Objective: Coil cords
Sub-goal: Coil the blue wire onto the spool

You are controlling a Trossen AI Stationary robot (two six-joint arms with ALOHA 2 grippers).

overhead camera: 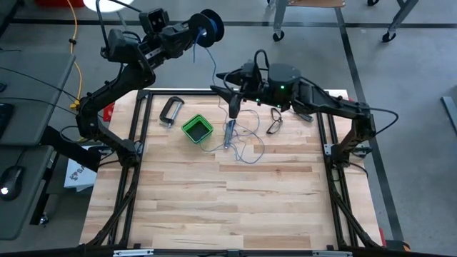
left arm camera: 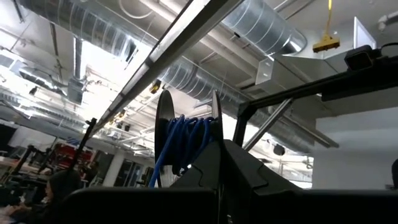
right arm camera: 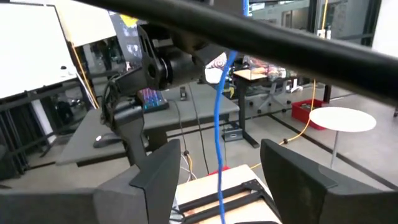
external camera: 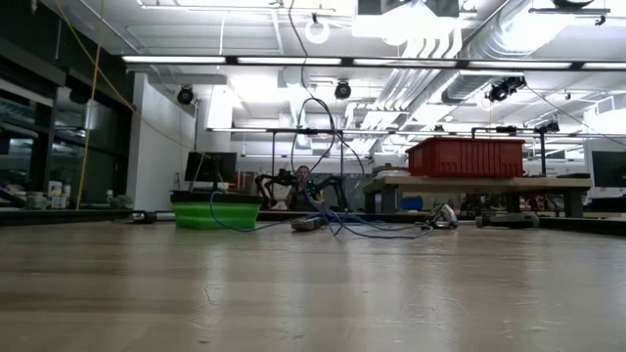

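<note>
the cord is a thin blue-grey wire, string-fine. part of it lies in loose, tangled loops on the pale wooden table, just beside the green box. from there a single strand climbs past the far edge of the table to the spool. the spool is a small round dark reel with two flat discs, and blue turns of wire are wound between them, plain in the left wrist view.

the left gripper is clamped shut on the spool and holds it up beyond the far edge of the table. the right gripper hangs over the far middle of the table, above the tangle. its two dark fingers stand apart, and in the right wrist view the blue strand runs down through the gap between them; i cannot tell whether it touches either finger.

the table top is made of light wooden planks with a visible grain, framed by dark metal bars. the green box is small, square and open-topped, with thin walls; i cannot tell what is inside. a dark c-shaped piece lies near it, toward the left arm. a small dark looped object lies on the right arm's side of the tangle.

in the low view the loops rise from the table beside the green box.
</note>
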